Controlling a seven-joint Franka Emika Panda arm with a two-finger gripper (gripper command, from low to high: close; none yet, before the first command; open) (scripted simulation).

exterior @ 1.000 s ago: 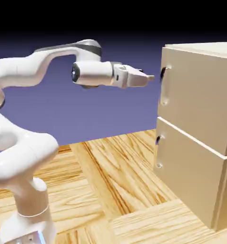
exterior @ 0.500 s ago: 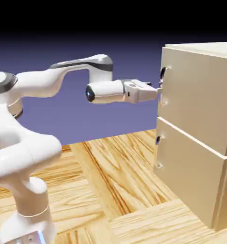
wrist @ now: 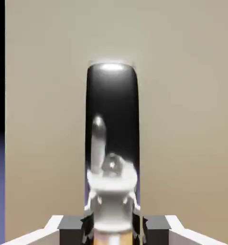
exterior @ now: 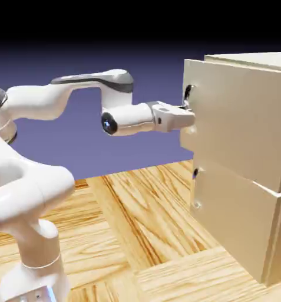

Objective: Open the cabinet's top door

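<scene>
Blue-violet backdrop behind; on the tabletop [exterior: 136, 236], the cabinet [exterior: 248, 224] has its top door [exterior: 237, 124] slightly ajar. The gripper [exterior: 188, 113] appears clenched on the upright handle [wrist: 112, 124], dead ahead of the fingers [wrist: 70, 225].

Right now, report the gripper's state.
Gripper: closed on the top door's handle; the top door stands slightly ajar.
</scene>
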